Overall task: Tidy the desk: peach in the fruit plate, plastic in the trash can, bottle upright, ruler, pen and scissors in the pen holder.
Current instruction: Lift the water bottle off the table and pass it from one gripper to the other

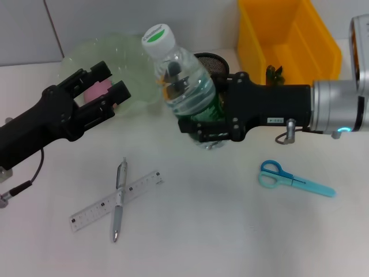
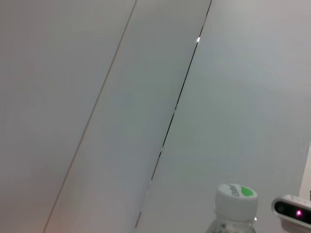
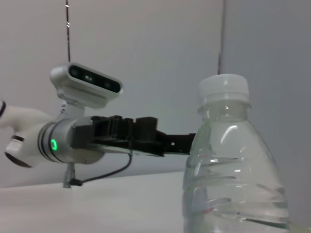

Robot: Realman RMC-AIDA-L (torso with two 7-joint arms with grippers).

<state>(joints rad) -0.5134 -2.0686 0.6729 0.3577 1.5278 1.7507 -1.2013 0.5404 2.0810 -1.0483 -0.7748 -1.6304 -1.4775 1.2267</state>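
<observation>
White desk (image 1: 230,231), pen (image 1: 119,199) crossed over ruler (image 1: 115,200) below left gripper (image 1: 104,86), blue scissors (image 1: 294,177) below right arm, green plate (image 1: 124,55) beyond left gripper, yellow bin (image 1: 288,40) behind right arm

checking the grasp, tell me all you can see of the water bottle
The water bottle is clear ribbed plastic with a white screw cap bearing a green mark, and looks largely full. It is roughly upright, top tipped slightly toward the left gripper, which is open and apart from it. The right gripper clasps its lower body from the side. It is held clear of the table.
</observation>
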